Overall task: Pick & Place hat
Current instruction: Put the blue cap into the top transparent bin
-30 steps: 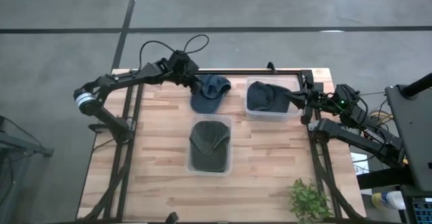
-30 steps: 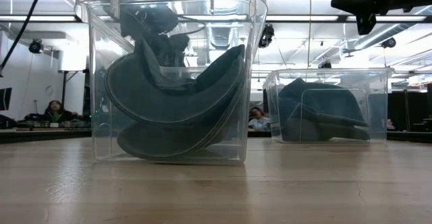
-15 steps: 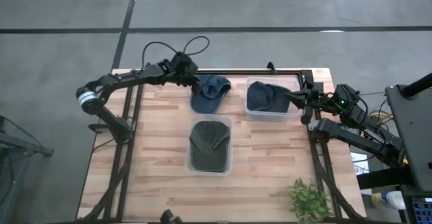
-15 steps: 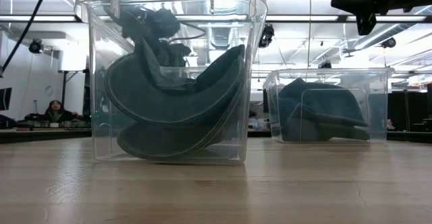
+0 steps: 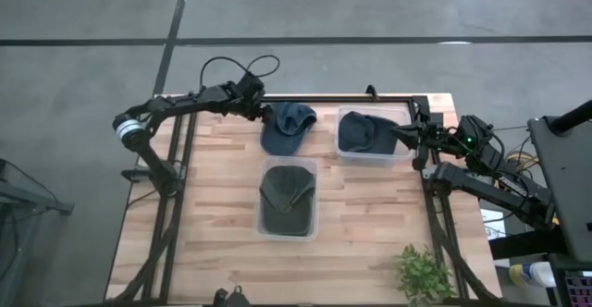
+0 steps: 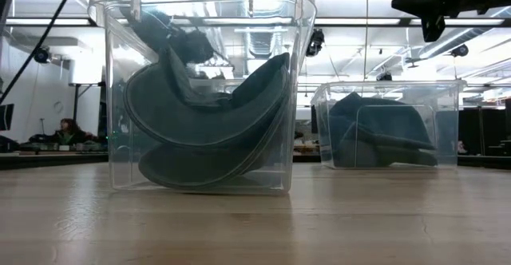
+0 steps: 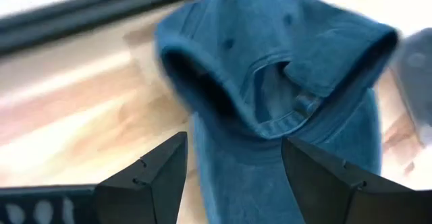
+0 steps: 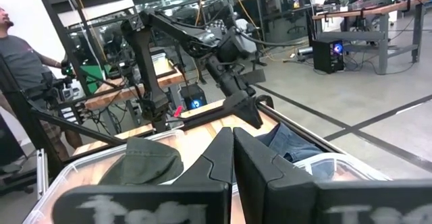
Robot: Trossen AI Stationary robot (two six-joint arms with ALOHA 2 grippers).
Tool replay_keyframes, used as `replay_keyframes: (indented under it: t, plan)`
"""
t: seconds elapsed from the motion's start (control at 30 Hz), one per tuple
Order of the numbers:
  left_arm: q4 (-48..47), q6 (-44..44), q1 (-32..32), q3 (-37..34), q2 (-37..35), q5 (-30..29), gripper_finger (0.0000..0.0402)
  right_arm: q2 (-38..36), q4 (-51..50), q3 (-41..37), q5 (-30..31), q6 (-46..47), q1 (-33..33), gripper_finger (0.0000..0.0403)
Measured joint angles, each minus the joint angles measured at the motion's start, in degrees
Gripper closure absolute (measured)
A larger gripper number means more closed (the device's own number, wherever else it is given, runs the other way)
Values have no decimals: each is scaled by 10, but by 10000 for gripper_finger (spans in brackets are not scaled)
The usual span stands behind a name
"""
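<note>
A blue hat [image 5: 287,127] lies crown up on the wood table at the far middle. Its open back with the strap [image 7: 283,82] faces my left gripper. My left gripper [image 5: 259,110] stands open just to the hat's left. In the left wrist view its fingers [image 7: 233,177] stand apart in front of the hat and touch nothing. My right gripper [image 5: 403,133] is shut and hovers over the right rim of a clear bin [image 5: 370,160], which holds a dark hat [image 5: 361,133]. A second clear bin [image 5: 261,224] nearer the front holds a dark green hat [image 5: 287,196].
A black rail [image 5: 342,99] runs along the table's far edge behind the blue hat. A small green plant [image 5: 424,275] stands at the near right corner. In the low view both bins [image 6: 200,89] stand upright on the table. A person [image 6: 65,129] sits in the room behind.
My left gripper has come down a little toward the blue hat and opened. The hat stays where it lay on the table.
</note>
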Motion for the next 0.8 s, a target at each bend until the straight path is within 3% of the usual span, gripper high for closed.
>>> replay_keyframes:
  t: [0.17, 0.4, 0.57, 0.8]
  plan:
    - [-42, -23, 16, 21, 18, 33, 170, 0, 0, 0, 0, 2, 0, 394]
    - [-87, 7, 19, 81, 75, 31, 170, 0, -1, 0, 0, 9, 0, 394]
    - [-170, 16, 21, 129, 127, 24, 170, 0, -1, 0, 0, 11, 0, 394]
    - [-178, 26, 20, 137, 164, 30, 170, 0, -1, 0, 0, 12, 0, 394]
